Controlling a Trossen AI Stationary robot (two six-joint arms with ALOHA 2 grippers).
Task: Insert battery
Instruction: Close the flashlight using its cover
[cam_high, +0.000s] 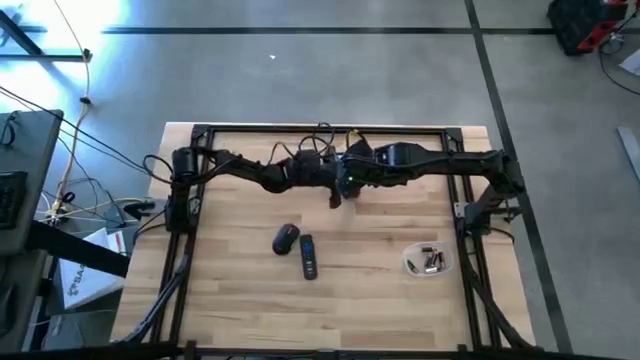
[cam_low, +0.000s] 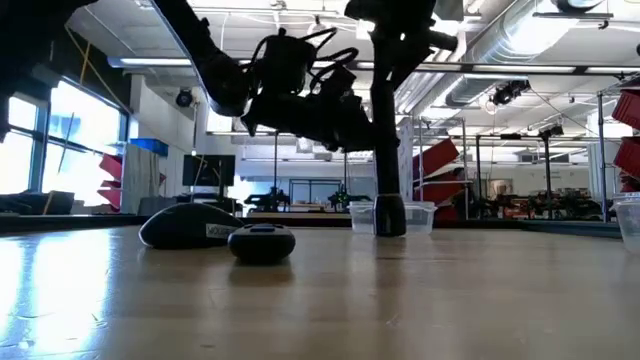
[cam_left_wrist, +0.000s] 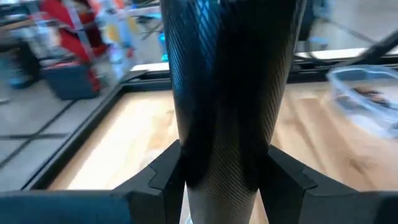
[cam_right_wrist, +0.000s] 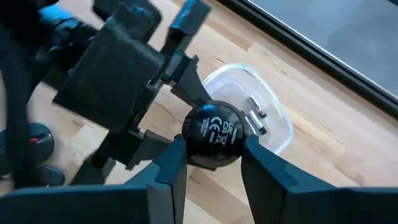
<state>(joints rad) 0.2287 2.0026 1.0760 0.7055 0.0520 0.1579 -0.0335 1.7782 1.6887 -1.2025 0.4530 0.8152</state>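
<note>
Remote (cam_high: 308, 256): closest to the front edge, flat on the table (cam_high: 240, 310), nothing on it.
Mouse (cam_high: 285, 238): just beside the remote, also idle.
Batteries (cam_right_wrist: 256, 118): the few I can see lie in the clear tub (cam_high: 428, 260) off to the right, so I judge none has gone in yet.
Tube (cam_low: 388, 130): dark and upright at mid-table, round marked cap (cam_right_wrist: 214, 130) facing my right wrist camera. Its foot touches the wood.
Right claw (cam_right_wrist: 211, 158): clamped on the cap end of the tube.
Left claw (cam_left_wrist: 221, 180): gripping the tube's ribbed body, well below the right claw.
Progress: early I'd say, with the tube held by both claws and, by my reading, opening, fetching and loading all still ahead.
Room: bare wood between tube and tub gives a clear run. The frame rail sits just behind the arms, so there's little slack at the far edge.
</note>
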